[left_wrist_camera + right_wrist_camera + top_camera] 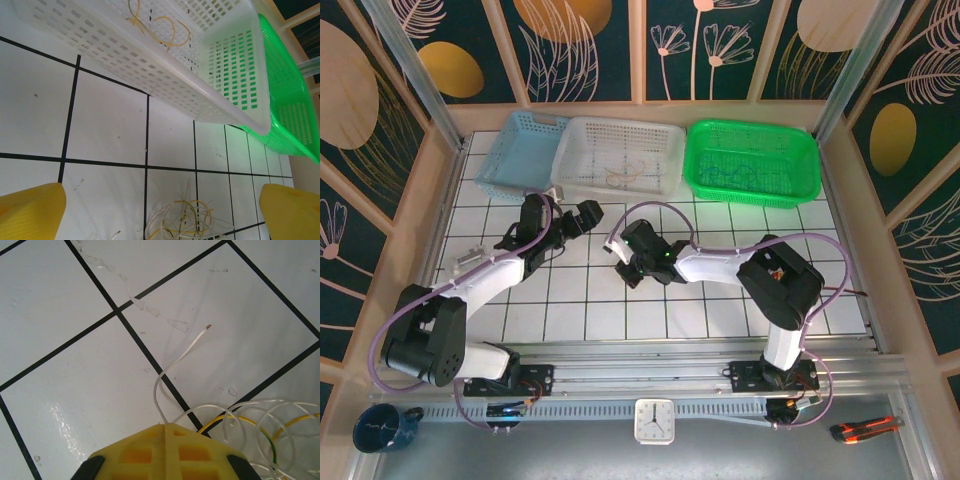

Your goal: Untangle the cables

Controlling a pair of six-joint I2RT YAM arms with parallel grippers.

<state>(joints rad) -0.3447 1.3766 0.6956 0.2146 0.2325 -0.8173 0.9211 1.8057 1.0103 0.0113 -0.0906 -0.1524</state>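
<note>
A small tangle of whitish and yellow cables (190, 220) lies on the tiled table, and its loops (260, 422) curl at the lower right of the right wrist view. My right gripper (164, 426) is shut on one white cable (181, 352), whose free end runs up and away from the jaw tips over a black tile line. From above, the right gripper (618, 250) is down over the tangle at mid table. My left gripper (588, 214) hovers just to its left, open, its yellow fingers (30, 212) wide apart with nothing between them.
Three baskets line the far edge: blue (523, 150), white (582, 160) with yellowish strands (160, 25) in it, and green (800, 175) holding thin strands. A clock (653, 420), a mug (382, 428) and a cutter (865, 428) lie beyond the near rail.
</note>
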